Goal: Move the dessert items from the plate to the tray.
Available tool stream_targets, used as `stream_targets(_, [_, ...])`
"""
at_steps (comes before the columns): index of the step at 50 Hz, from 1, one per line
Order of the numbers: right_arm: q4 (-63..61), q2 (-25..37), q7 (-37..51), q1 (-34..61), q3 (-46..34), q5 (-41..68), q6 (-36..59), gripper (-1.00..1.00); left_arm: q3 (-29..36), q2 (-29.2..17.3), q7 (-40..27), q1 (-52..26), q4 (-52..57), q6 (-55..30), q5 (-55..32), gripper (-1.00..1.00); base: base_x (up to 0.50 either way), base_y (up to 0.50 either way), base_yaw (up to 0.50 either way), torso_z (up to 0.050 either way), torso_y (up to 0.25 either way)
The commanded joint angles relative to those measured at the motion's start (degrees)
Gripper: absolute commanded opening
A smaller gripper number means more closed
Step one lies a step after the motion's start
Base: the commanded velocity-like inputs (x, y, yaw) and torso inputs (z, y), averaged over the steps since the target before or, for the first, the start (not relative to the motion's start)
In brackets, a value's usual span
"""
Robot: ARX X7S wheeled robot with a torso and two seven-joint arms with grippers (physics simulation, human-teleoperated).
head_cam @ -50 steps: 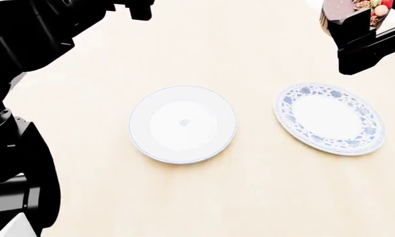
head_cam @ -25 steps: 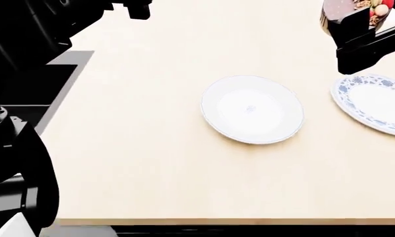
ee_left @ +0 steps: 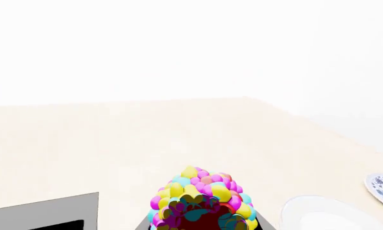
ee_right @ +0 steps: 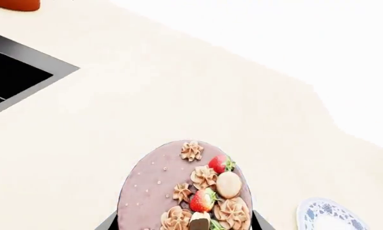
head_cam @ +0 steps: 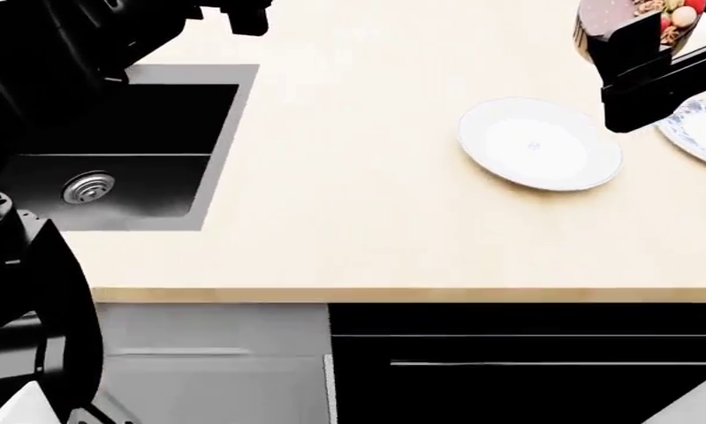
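- Candy-bead ball (ee_left: 201,201) sits clamped in the left pincer at the lower edge of the left wrist view, held above the desk (ee_left: 146,143); only dark pincer parts show beneath it, and the head view does not show this sweet at all.
- Chocolate cake (ee_right: 188,191), topped with strawberries and cream swirls, is clamped in the right pincer in the right wrist view, dark pincer parts at its two lower sides; it is up off the desk.
- In the head view the same cake (head_cam: 635,19) peeks out at the upper right corner, behind the black right pincer (head_cam: 635,62).
- White plate (head_cam: 539,143) lies bare on the desk, just beside the right arm; the left wrist view catches its edge (ee_left: 325,215).
- Blue-patterned plate (head_cam: 704,132) lies to its right, cut by the frame; both wrist views show a sliver of it (ee_right: 332,218).
- Dark sink (head_cam: 117,150) with a round drain (head_cam: 88,187) is set into the desk on the left, seen only in part from the head; the right wrist view shows a corner (ee_right: 18,76).
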Motion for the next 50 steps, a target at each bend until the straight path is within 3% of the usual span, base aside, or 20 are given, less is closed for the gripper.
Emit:
stream_targets(1, [-0.1,-0.1,-0.7,1.1,0.4,-1.9,0.6,-1.0,-0.4,0.3,-0.1,0.2,0.1,0.1,-0.5,-1.0,-0.24,0.5,0.0,0.0,0.0])
stream_targets(14, [-0.4,0.1,-0.3,1.8,0.0,-1.6,0.5,-1.0,-0.5,0.2,-0.5,0.0,0.5,-0.2,-1.2,-1.0,-0.16,0.5,0.0,0.0,0.0])
stream_targets(50, [-0.2,-0.3,0.0,3.4,-1.8,-1.1,0.5,-1.0,-0.9,-0.4,-1.3,0.1,0.5,0.1,-2.8,-1.0,0.0,0.5,0.0,0.0,0.0])
